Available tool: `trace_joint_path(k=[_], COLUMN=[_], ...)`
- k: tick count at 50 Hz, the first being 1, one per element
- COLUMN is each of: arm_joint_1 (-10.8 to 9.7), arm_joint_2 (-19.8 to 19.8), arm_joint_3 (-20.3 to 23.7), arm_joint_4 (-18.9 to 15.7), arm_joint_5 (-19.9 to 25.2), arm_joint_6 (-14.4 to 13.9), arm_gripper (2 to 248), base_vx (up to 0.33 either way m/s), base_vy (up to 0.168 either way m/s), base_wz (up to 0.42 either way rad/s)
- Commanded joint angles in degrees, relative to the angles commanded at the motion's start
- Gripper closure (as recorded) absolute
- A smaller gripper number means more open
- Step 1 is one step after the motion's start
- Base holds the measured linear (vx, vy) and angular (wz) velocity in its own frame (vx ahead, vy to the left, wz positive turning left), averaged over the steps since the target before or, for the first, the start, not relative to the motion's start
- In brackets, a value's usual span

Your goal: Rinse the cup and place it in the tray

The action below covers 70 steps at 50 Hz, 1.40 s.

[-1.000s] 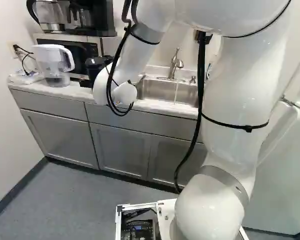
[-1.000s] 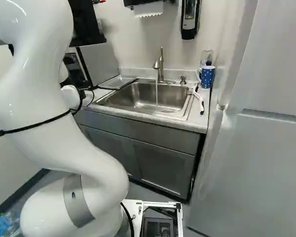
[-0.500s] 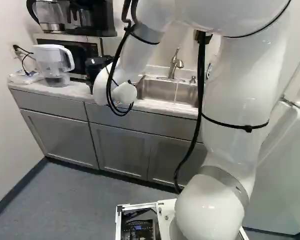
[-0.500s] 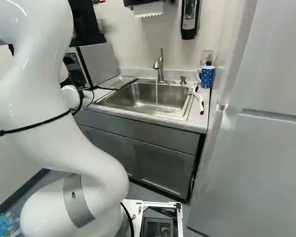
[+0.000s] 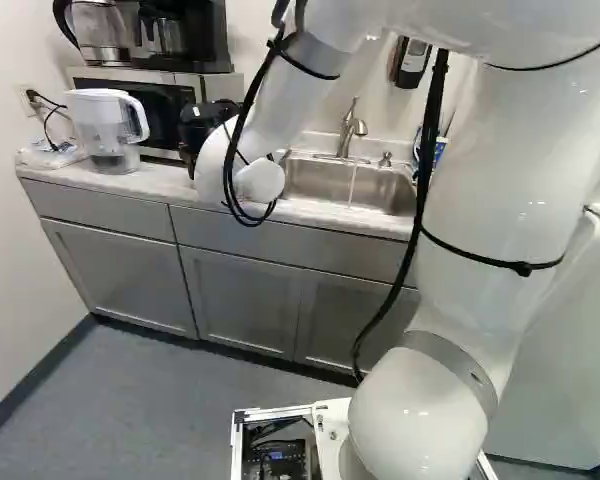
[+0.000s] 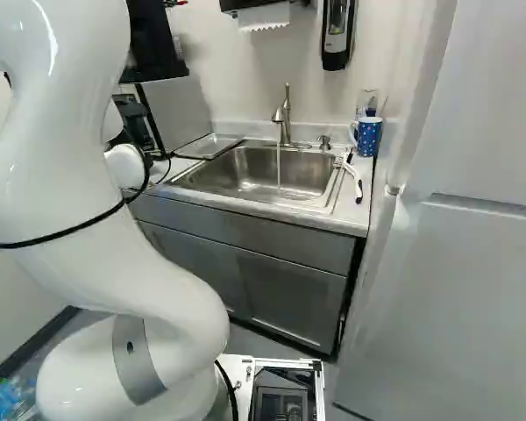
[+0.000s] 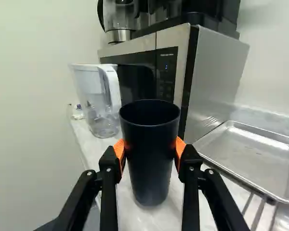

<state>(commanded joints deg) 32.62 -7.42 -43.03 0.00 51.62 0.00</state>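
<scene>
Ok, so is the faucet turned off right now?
No, a thin stream of water runs from the faucet down into the sink.

1. The white arm (image 5: 490, 200) rises from its lowest joint (image 5: 420, 425) and bends over at the top of the left base view.
2. Then it slopes down to the wrist (image 5: 260, 180), which is left of that view's middle.
3. The black gripper (image 5: 206, 125) is partly hidden behind the wrist.
4. Its fingers (image 7: 109, 175) are apart, orange pads (image 7: 119, 149) pressing from two sides.
</scene>
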Motion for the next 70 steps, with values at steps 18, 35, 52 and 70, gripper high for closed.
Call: trace_joint_path(k=[18,35,52,70], arm_joint_1=[-2.62,-5.42,-8.33,-11.49], arm_joint_2=[4.22,7.37,9.98,11.26], arm_joint_3=[2.12,3.16,3.98,5.23], arm_joint_4=[0.00,0.00,0.18,1.96], arm_joint_5=[-2.01,-5.35,-8.14,-10.09], arm_joint_6=[0.00,0.00,0.00,0.00], arm_gripper=[129,129,129,129], base_vx=[0.000,0.000,0.000,0.000], base_vy=[0.000,0.000,0.000,0.000], base_wz=[0.000,0.000,0.000,0.000])
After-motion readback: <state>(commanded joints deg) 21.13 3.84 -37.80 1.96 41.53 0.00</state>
